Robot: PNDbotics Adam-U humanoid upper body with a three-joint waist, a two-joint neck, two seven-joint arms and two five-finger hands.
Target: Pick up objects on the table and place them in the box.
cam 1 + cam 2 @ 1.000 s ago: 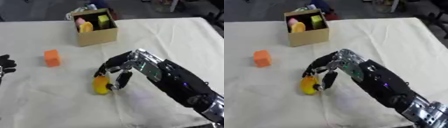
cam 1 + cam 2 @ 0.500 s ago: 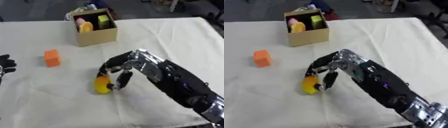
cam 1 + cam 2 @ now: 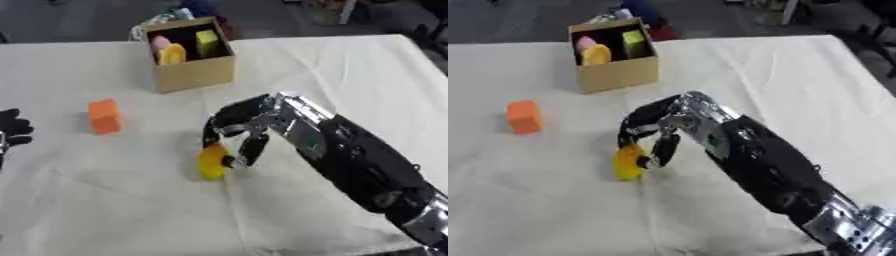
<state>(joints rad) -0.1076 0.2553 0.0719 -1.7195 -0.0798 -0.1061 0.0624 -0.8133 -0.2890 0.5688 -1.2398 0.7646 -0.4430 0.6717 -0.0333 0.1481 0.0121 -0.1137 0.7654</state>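
Left eye view
Box: the cardboard box (image 3: 194,75) stands at the far side of the table (image 3: 350,70), open at the top, with a pink, a yellow and a yellow-green item already inside.
Yellow object: the yellow object (image 3: 211,161) lies on the cloth near the middle, well apart from the box.
My right hand: my right hand (image 3: 242,126) is curled over that object, fingers bent down on it from above and thumb at its side; whether it is off the cloth I cannot tell.
Orange block: the orange block (image 3: 104,116) sits untouched to the left, apart from both hands.
My left hand: my left hand (image 3: 10,131) shows at the left edge, idle, fingers relaxed and holding nothing.

Right eye view
Grasp: the fingers are closed round the upper end of the yellow object, touching it.
Progress: I judge three items boxed, two left; the yellow one is in hand, the orange block not yet started.
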